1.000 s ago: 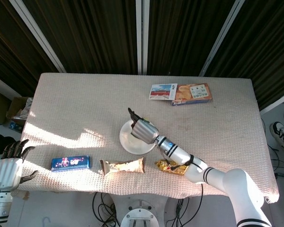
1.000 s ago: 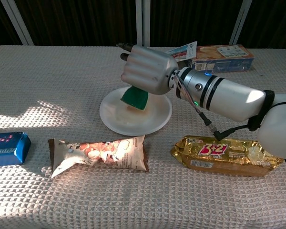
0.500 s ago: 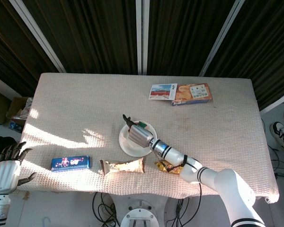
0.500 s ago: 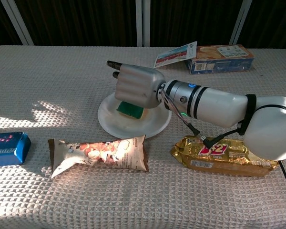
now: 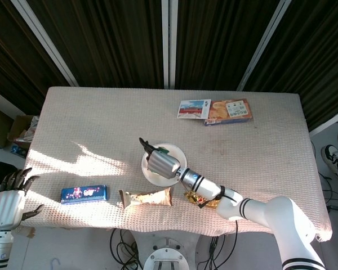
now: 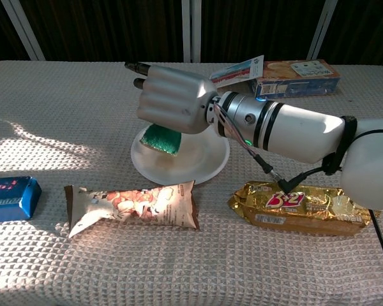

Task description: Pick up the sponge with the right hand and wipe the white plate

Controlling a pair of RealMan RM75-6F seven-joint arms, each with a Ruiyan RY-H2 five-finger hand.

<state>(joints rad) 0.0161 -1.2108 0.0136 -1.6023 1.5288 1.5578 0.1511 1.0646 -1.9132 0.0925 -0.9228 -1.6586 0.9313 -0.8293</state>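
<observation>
A round white plate point(image 6: 201, 162) point(image 5: 177, 154) lies at the middle of the table. My right hand point(image 6: 172, 99) point(image 5: 159, 163) hovers over its left part and grips a green sponge point(image 6: 161, 139), whose lower face is just above the plate's left side. In the head view the hand covers most of the sponge. My left hand point(image 5: 9, 199) hangs beyond the table's left front corner, fingers spread, holding nothing; the chest view does not show it.
A snack bag point(image 6: 134, 204) lies just in front of the plate. A gold biscuit pack point(image 6: 300, 205) sits under my right forearm. A blue packet point(image 6: 9, 197) is at the front left. A box and booklet point(image 6: 287, 69) lie at the back right.
My right hand has carried the sponge leftward across the plate, from its centre to its left side. The plate has shifted slightly. The left hand has barely moved.
</observation>
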